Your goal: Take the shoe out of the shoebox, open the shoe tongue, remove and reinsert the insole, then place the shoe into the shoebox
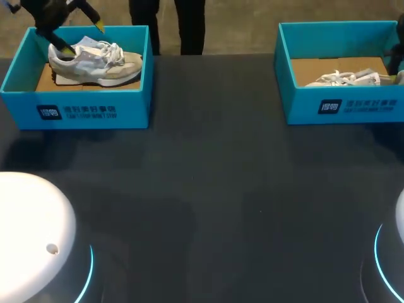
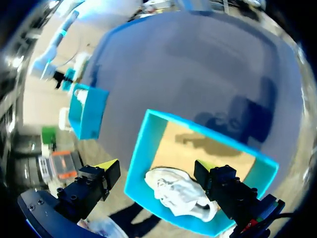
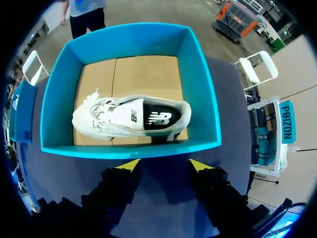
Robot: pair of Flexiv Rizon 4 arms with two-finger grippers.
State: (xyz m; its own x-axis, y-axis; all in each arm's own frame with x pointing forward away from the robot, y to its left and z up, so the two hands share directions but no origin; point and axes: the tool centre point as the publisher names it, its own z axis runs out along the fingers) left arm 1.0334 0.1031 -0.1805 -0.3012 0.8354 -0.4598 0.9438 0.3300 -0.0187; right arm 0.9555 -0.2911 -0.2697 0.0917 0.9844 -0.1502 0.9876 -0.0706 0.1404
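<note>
A grey-and-white shoe stands in the left teal shoebox. My left gripper hangs open over its heel end. In the left wrist view the open fingers straddle the box wall, one fingertip outside it and the shoe below. A white shoe lies in the right teal shoebox. In the right wrist view my right gripper is open and empty just outside the near wall of that box. The shoe ahead shows its dark insole.
The two boxes stand at the far corners of the dark table, with a wide bare stretch between and in front of them. My arms' white bases sit at the near corners. The right box also shows far off in the left wrist view.
</note>
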